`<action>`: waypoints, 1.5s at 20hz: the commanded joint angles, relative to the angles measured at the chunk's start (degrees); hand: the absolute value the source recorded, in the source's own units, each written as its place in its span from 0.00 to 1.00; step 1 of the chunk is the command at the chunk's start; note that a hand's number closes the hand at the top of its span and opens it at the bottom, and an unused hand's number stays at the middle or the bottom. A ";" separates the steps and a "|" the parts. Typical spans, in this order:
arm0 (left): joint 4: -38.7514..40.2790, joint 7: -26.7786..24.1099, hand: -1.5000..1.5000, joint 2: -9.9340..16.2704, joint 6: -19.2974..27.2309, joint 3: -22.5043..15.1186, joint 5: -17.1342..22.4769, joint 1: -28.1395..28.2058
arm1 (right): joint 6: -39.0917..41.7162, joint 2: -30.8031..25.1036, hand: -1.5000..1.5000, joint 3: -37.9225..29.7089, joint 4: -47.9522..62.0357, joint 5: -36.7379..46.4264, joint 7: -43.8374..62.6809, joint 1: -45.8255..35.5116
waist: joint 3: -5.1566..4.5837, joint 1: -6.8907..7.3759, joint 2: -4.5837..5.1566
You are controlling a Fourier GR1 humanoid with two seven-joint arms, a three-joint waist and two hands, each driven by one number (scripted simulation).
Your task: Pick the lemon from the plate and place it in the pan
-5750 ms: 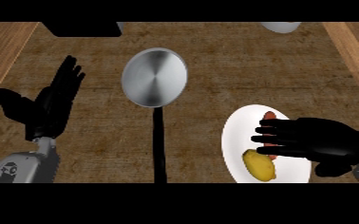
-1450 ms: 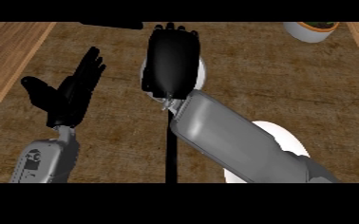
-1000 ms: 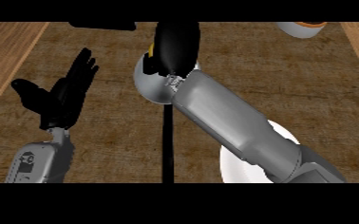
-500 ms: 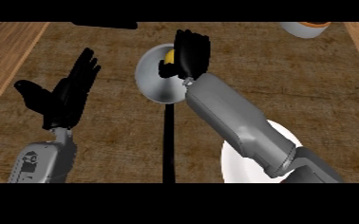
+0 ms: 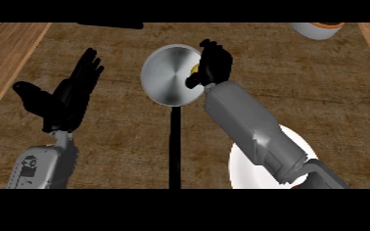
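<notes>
Since half a second ago the right robot hand [image 5: 212, 66] has slid toward the pan's [image 5: 168, 76] right rim, fingers curled by the lemon [image 5: 195, 68]. Left robot hand [image 5: 65, 98] rests open above the brown wooden table [image 5: 303, 83]. Its forearm crosses the white plate [image 5: 249, 169]; a bowl [image 5: 318, 28] sits far right.

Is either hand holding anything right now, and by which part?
The right hand is over the pan's edge, hiding most of the lemon; a hold cannot be told. The left hand holds nothing.

Right hand [image 5: 213, 66] carried lemon [image 5: 194, 68] from plate [image 5: 249, 169] to pan [image 5: 168, 76] rim.
</notes>
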 commanded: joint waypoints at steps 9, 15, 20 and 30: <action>-1.04 0.98 0.50 -0.73 1.97 0.60 -0.77 1.66 | -19.48 0.06 0.00 -6.26 -6.67 -13.61 -17.91 5.72 | 0.10 -2.58 -0.88; -2.71 1.33 0.50 0.84 1.88 3.05 0.03 4.35 | -16.94 -1.11 0.00 -14.38 -17.87 -23.71 -33.39 16.29 | 0.08 -5.32 -1.51; -2.32 0.09 0.50 1.39 0.99 3.35 -0.24 5.73 | -9.57 -2.97 0.00 -12.33 -36.27 -29.52 -42.50 31.59 | 0.05 -6.87 -2.03; -1.27 -1.51 0.50 -0.93 -0.23 2.70 -0.55 5.66 | -3.30 -8.92 0.00 -11.60 -55.58 -26.84 -43.38 50.21 | -0.04 -6.05 -1.73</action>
